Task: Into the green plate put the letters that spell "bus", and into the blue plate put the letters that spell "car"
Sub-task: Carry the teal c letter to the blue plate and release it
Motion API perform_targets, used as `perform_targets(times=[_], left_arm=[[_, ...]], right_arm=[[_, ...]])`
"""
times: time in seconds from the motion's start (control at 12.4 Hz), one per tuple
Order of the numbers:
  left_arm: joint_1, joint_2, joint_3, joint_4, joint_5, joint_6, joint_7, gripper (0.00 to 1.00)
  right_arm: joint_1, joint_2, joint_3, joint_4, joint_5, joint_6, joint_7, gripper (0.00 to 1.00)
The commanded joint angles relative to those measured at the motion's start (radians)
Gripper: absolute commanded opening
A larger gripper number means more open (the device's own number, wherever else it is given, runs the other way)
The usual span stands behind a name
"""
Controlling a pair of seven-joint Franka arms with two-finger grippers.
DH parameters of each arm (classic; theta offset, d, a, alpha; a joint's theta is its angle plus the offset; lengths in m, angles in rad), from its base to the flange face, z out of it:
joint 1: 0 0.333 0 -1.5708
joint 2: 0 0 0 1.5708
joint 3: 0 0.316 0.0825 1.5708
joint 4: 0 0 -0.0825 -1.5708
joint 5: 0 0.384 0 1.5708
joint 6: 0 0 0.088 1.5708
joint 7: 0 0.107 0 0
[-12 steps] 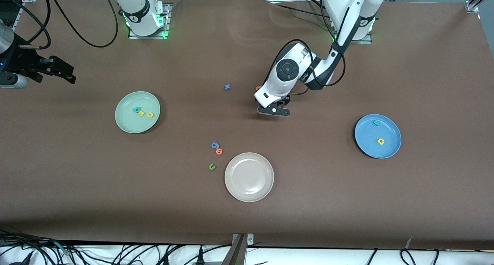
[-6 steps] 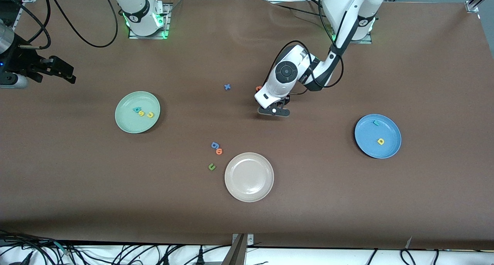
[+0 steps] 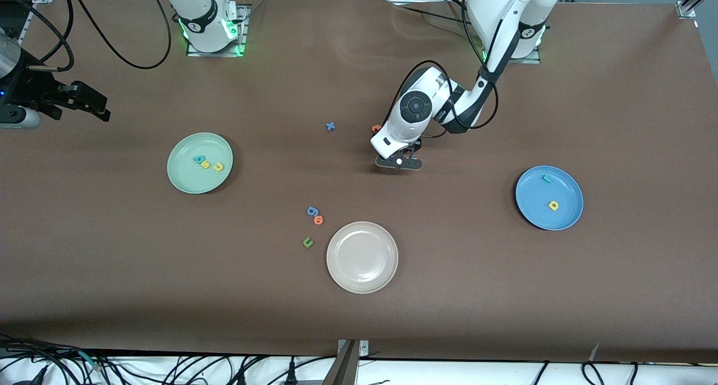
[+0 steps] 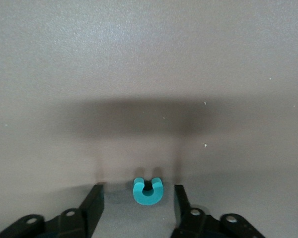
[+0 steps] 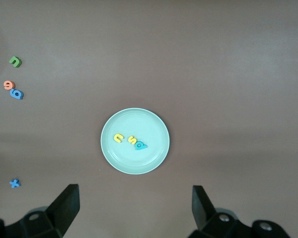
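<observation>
A teal c (image 4: 147,191) lies flat on the brown table between the fingers of my left gripper (image 4: 137,189), which is down at the table mid-way along it (image 3: 398,161). The jaws are open, with a gap on each side of the c. The blue plate (image 3: 533,211) at the left arm's end holds a teal r (image 3: 547,178) and a yellow a (image 3: 553,205). The green plate (image 3: 179,149) holds a teal b (image 3: 198,160), a yellow s (image 3: 206,164) and a yellow-orange u (image 3: 218,166). My right gripper (image 5: 134,189) waits high up at the right arm's end (image 3: 92,105), open and empty.
A beige-white plate (image 3: 362,257) sits nearer the front camera. Beside it lie a blue g (image 3: 312,211), an orange letter (image 3: 318,220) and a green u (image 3: 307,242). A blue x (image 3: 330,126) and an orange letter (image 3: 375,128) lie near the left wrist.
The left gripper's fingers have drawn a little closer together round the teal c. The right arm has not moved.
</observation>
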Motion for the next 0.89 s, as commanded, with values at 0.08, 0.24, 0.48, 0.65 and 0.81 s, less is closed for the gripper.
perform_targets(times=[0.08, 0.24, 0.48, 0.65, 0.81], left_arm=[[-0.013, 0.001, 0.01, -0.002, 0.009, 0.008, -0.014, 0.54], [-0.013, 0.002, 0.012, -0.002, 0.009, 0.008, -0.014, 0.49], [-0.013, 0.002, 0.012, -0.002, 0.009, 0.009, -0.014, 0.42], [-0.013, 0.001, 0.015, -0.002, 0.009, 0.008, -0.013, 0.35], [-0.012, 0.001, 0.019, -0.002, 0.01, 0.008, -0.011, 0.26]], right_arm=[[-0.002, -0.003, 0.001, 0.0, 0.001, 0.003, -0.014, 1.0], [-0.002, -0.003, 0.001, 0.0, 0.001, 0.003, -0.014, 1.0], [-0.002, -0.003, 0.001, 0.0, 0.001, 0.003, -0.014, 1.0], [-0.002, -0.003, 0.001, 0.0, 0.001, 0.003, -0.015, 1.0], [-0.002, -0.003, 0.001, 0.0, 0.001, 0.003, -0.015, 1.0]])
